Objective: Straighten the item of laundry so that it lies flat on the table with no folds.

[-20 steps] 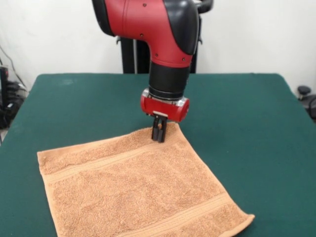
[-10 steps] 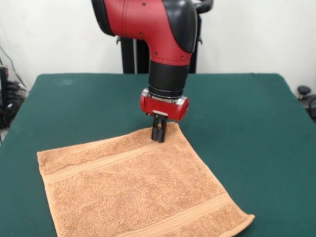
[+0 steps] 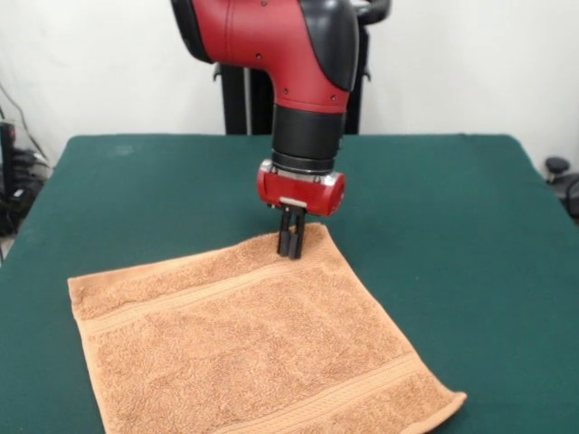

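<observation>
Two black fingers (image 3: 290,246) sit close together, almost touching, pointing straight down just below the centre of the frame. Their tips meet the upper corner of an orange-tan towel (image 3: 249,348); they look pinched on that corner, though the cloth between them is too small to make out clearly. Above the fingers is a short red wrist block with a pale plate on its face, then a black cylinder, then the thick red and black arm (image 3: 289,54), which drops in from the top of the frame.

The towel lies spread over the lower left and lower centre of the frame, set like a diamond turned slightly, with one corner at the fingers, one at the left edge of the frame's lower half, and one at the lower right. Its bottom edge runs off the bottom of the frame. A woven band stripe crosses it near the upper left edge and another near the lower right edge. The corner at the lower right curls up a little; the rest lies flat with no large folds showing.

The dark green worktop (image 3: 452,199) fills most of the frame around the towel. Behind it is a pale wall, with a black stand behind the arm.
</observation>
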